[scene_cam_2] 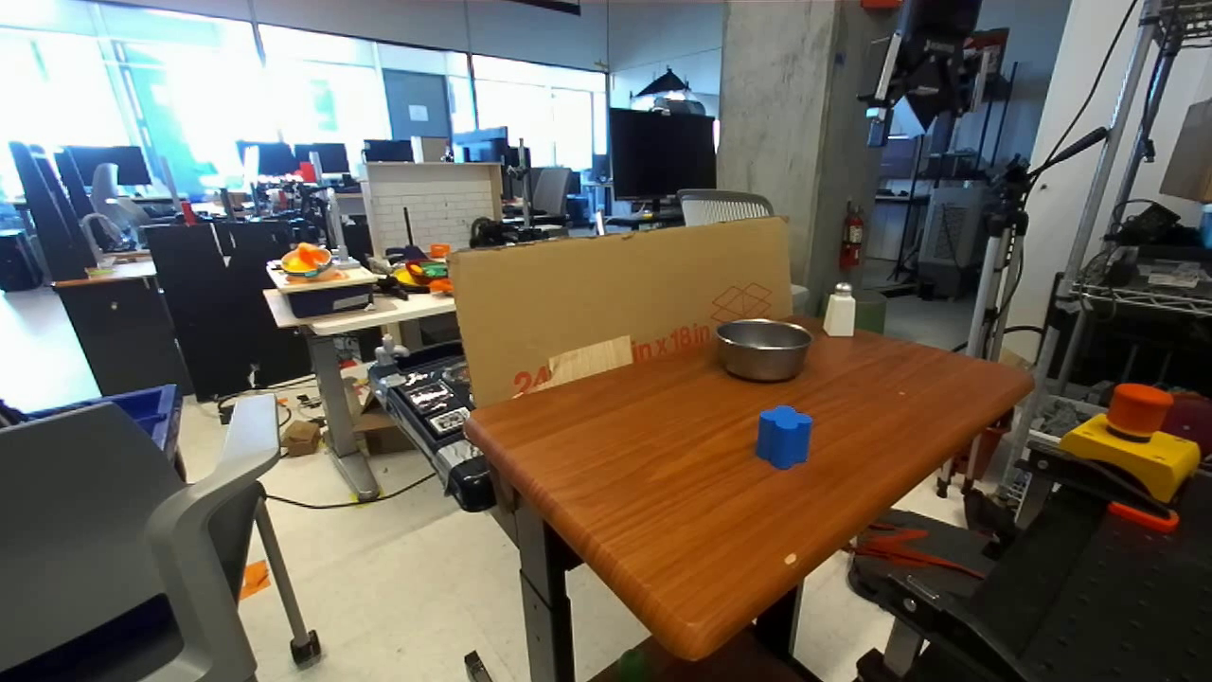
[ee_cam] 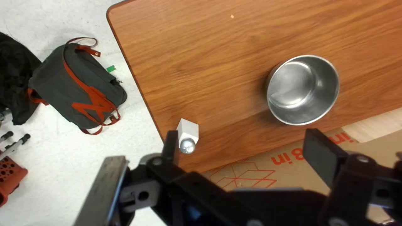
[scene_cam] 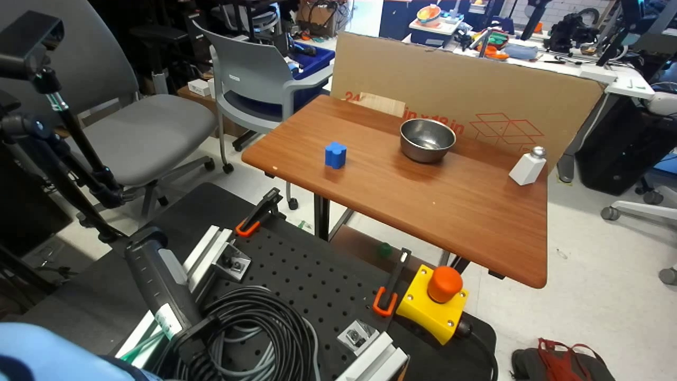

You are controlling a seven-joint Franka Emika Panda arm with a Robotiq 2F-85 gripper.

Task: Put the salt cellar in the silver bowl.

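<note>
The salt cellar is a white tapered shaker with a silver top. It stands upright near the table's end edge in both exterior views (scene_cam: 527, 170) (scene_cam_2: 839, 315). The silver bowl stands upright on the table in both exterior views (scene_cam: 417, 151) (scene_cam_2: 762, 360); nothing shows inside it. In the wrist view my gripper (ee_cam: 241, 135) is open, its fingers wide apart with nothing between them. There the salt cellar (ee_cam: 189, 129) lies beyond the left fingertip, which overlaps its edge in the picture. The silver bowl (ee_cam: 328, 94) lies beyond the right fingertip, farther up.
A blue flower-shaped block (scene_cam: 335, 156) stands on the brown table (scene_cam: 381, 185), on the bowl's far side from the salt cellar. A tall cardboard sheet (scene_cam: 449, 79) runs along the table's long edge behind the bowl. A yellow-and-red stop button (scene_cam: 433, 307) sits on the black pegboard bench.
</note>
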